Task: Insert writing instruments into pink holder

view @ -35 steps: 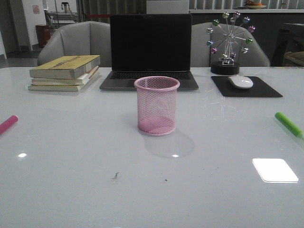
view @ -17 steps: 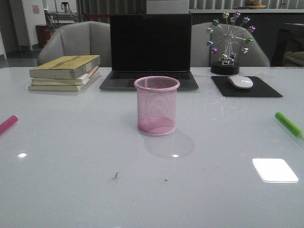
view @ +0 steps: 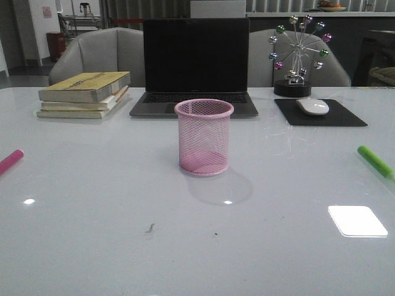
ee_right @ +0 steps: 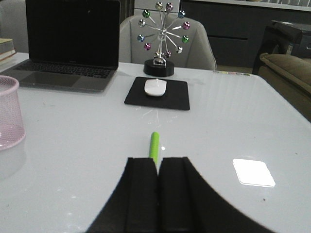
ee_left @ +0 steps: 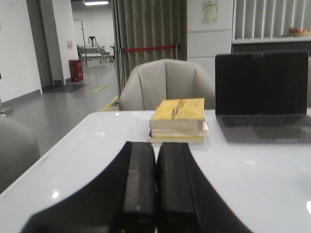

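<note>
The pink wire-mesh holder (view: 203, 137) stands upright and empty in the middle of the table; its edge also shows in the right wrist view (ee_right: 8, 112). A lime green pen (view: 375, 161) lies on the table at the far right, and the hot pink pen (view: 10, 161) lies at the far left edge. In the right wrist view the green pen (ee_right: 154, 147) lies just beyond my right gripper (ee_right: 158, 162), which is shut and empty. My left gripper (ee_left: 155, 146) is shut with nothing in it. Neither gripper shows in the front view.
A black laptop (view: 195, 65) stands open behind the holder. A stack of books (view: 84, 94) lies at the back left. At the back right are a white mouse (view: 313, 106) on a black pad (view: 320, 113) and a ball ornament (view: 299, 54).
</note>
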Available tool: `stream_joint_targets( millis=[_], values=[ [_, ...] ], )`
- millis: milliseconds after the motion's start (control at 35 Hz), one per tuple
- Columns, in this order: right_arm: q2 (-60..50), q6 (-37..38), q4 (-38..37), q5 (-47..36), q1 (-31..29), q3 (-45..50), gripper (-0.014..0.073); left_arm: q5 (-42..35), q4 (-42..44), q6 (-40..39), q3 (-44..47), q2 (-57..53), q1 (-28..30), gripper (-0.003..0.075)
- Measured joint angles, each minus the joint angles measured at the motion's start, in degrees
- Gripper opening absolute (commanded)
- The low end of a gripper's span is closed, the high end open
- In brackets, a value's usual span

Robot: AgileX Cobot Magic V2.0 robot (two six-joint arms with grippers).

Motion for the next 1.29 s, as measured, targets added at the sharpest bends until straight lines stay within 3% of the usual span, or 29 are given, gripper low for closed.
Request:
stream_joint_targets(
  millis=[200, 486, 601, 801, 972, 1287],
  values=[
    [0.0, 0.0, 1.66, -5.03, 0.0, 0.0, 0.0052, -8.36, -2.13, 0.0, 0.0, 0.0, 0.0, 0.01],
    [0.0, 0.0, 1.8, -11.11, 0.0, -0.54, 0.0052, -7.6, -3.71, -0.32, -0.37, 0.0, 0.0, 0.0101],
    [0.0, 0.0, 1.45, -5.6, 0.0, -6.72, 0.0052, -4.0, -1.25, -0.37, -4.4, 0.0, 0.0, 0.0101],
    [-0.03, -0.31, -3.05, 13.37, 0.0, -22.14, 0.0061, 11.21, 0.45, -0.46, -20.41, 0.0, 0.0, 0.0101],
    [0.31, 0.0, -3.92, 21.15, 0.0, -32.25, 0.006, 15.0, 0.4, -0.46, -30.74, 0.54, 0.0, 0.0101],
    [20.08, -0.31, -4.13, 32.6, 0.0, -49.6, 0.006, 26.98, 0.28, -0.5, -47.81, 21.41, 0.0, 0.01]
  ],
)
